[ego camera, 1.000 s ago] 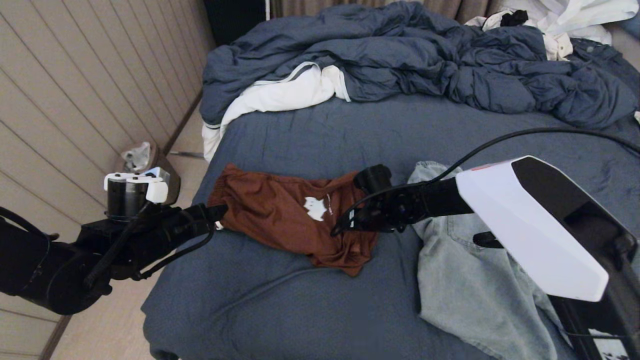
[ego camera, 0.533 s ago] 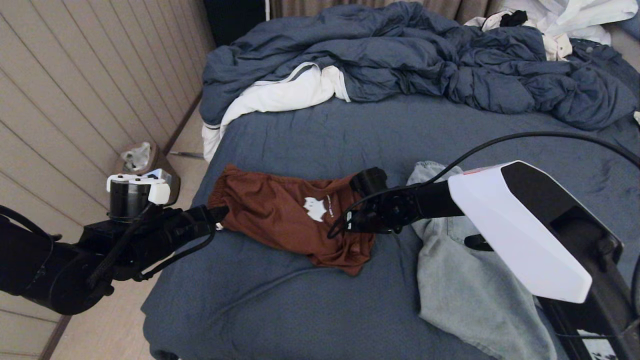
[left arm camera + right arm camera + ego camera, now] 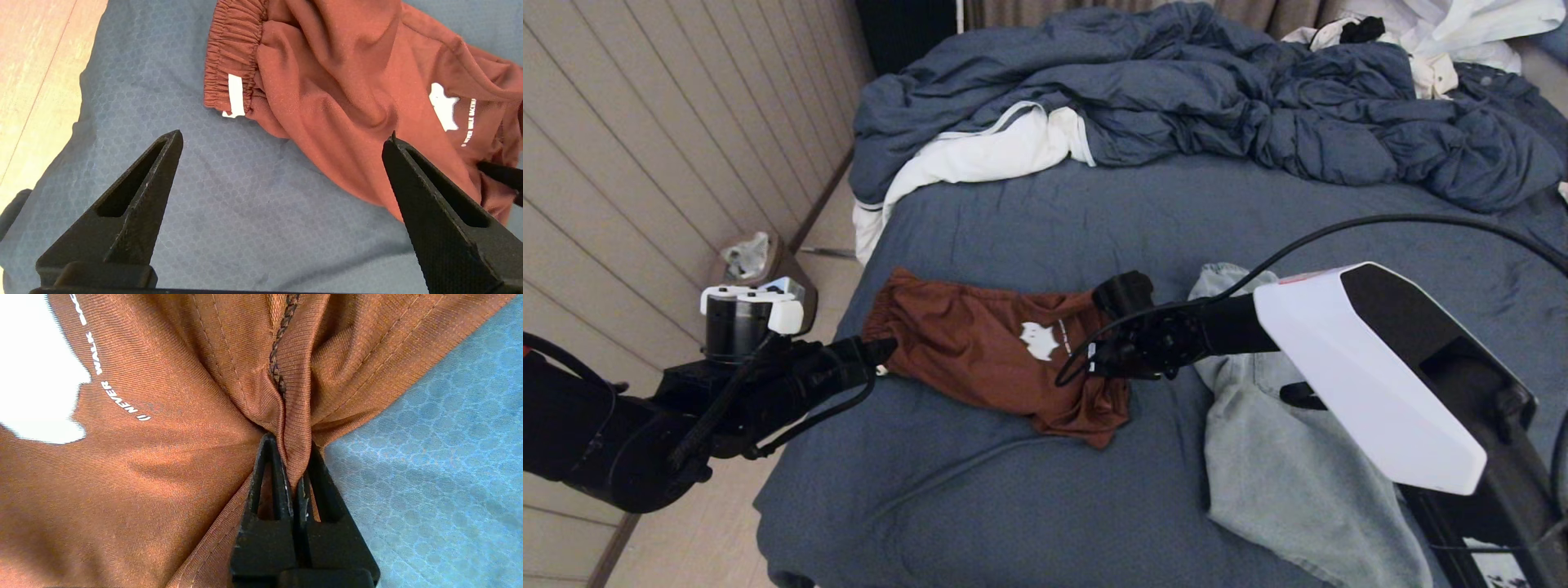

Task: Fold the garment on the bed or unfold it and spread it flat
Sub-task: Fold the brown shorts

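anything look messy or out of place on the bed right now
The rust-brown shorts lie crumpled, one edge bunched up in the shut right pincer. The blue duvet is heaped at the bed's far end, and pale jeans sprawl unfolded beside the shorts. The left pincer is open.

Both arms matte black, black cables looped alongside. Left arm (image 3: 645, 433) carries black cylinder capped white. Right arm (image 3: 1372, 367) wears glossy white angular cover. Tools: black tapered fingers (image 3: 135, 196) with hollow triangular cutouts.

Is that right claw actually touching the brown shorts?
Touching. The right wrist view shows the right gripper shut, with a fold of the brown shorts pinched between its fingers.
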